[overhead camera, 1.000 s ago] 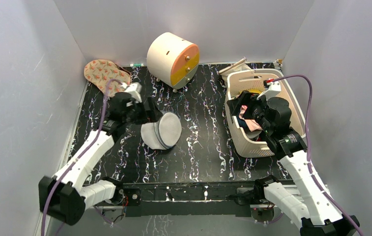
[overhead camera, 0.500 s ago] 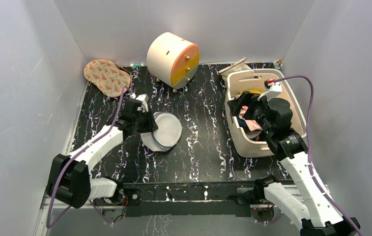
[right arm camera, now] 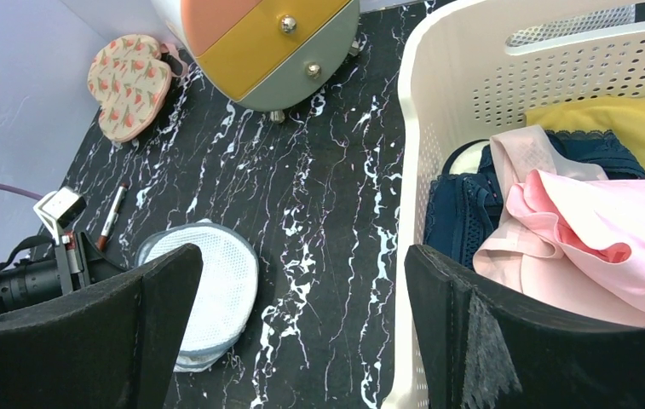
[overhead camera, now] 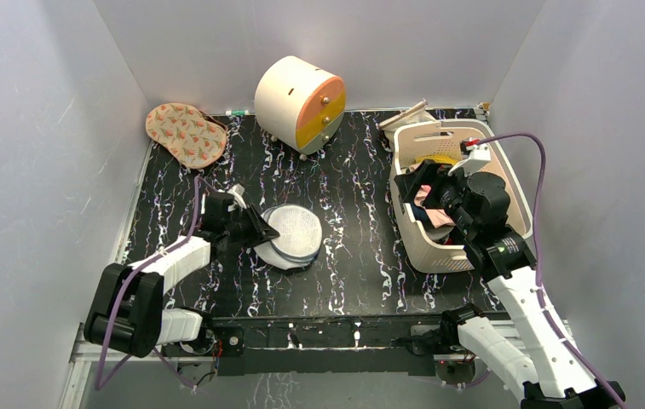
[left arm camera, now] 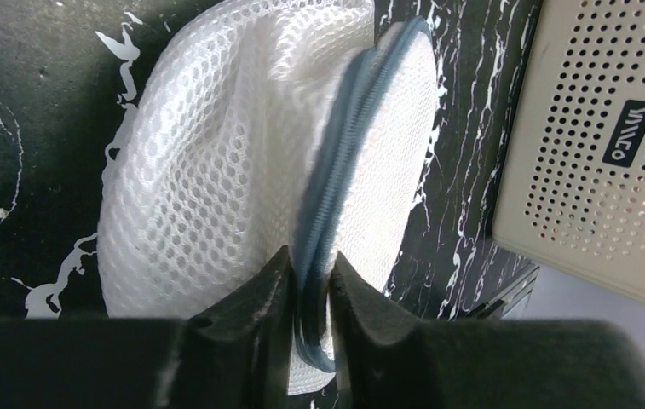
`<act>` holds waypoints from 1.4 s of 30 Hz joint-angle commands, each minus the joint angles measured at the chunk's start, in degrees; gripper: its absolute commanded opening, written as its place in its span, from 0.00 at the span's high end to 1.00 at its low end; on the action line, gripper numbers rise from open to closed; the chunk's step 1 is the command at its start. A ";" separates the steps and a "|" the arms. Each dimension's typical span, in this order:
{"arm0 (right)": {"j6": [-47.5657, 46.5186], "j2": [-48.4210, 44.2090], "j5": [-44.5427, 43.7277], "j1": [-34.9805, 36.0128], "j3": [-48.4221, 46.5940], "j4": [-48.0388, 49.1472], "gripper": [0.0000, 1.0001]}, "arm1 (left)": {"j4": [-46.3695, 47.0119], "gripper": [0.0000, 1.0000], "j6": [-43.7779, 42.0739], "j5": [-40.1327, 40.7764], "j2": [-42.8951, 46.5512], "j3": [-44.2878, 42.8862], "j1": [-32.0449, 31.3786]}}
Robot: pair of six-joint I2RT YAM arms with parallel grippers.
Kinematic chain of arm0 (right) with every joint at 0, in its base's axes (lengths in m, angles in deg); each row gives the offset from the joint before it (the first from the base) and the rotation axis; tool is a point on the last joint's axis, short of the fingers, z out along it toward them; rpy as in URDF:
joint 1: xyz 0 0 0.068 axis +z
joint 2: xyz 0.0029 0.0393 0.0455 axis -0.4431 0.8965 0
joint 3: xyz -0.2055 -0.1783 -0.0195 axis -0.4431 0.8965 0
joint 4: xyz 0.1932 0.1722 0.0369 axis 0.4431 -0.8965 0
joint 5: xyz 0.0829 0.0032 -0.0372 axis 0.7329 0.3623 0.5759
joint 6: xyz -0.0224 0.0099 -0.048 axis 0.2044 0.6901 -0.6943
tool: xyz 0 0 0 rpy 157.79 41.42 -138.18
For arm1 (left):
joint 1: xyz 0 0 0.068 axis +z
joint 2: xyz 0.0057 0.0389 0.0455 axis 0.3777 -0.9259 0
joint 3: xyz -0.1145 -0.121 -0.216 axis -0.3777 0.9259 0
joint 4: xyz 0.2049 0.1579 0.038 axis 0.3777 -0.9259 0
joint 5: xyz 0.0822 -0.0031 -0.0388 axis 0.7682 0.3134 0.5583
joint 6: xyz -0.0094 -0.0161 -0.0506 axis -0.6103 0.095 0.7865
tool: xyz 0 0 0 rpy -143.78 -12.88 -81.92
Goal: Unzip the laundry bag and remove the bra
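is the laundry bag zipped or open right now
Zipped, as far as shown: the blue zipper runs as one closed band round the laundry bag, pinched by the left tool; no gap.

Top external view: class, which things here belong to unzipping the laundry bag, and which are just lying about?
Job in hand: laundry bag; left gripper, pinching the bag's zipper rim.

Lying about: drawer cabinet; slotted basket; clothes inside it; patterned pad at the back left.
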 commanded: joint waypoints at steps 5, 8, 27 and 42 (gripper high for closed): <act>-0.87 -1.39 -1.41 -0.12 -0.65 2.50 0.11 | -7.48 0.48 -5.89 0.76 7.05 -4.89 0.36; -0.87 -1.21 -1.28 -0.17 -0.30 2.39 0.11 | -12.36 0.24 -8.66 2.73 9.92 -7.04 0.36; -4.71 -0.78 -2.32 -0.10 -2.36 1.83 0.02 | -27.58 0.02 -17.03 30.60 29.05 -26.75 0.45; -8.95 -7.29 3.18 -0.11 -9.84 3.14 0.02 | -21.44 0.02 -30.55 19.40 31.48 -49.47 0.47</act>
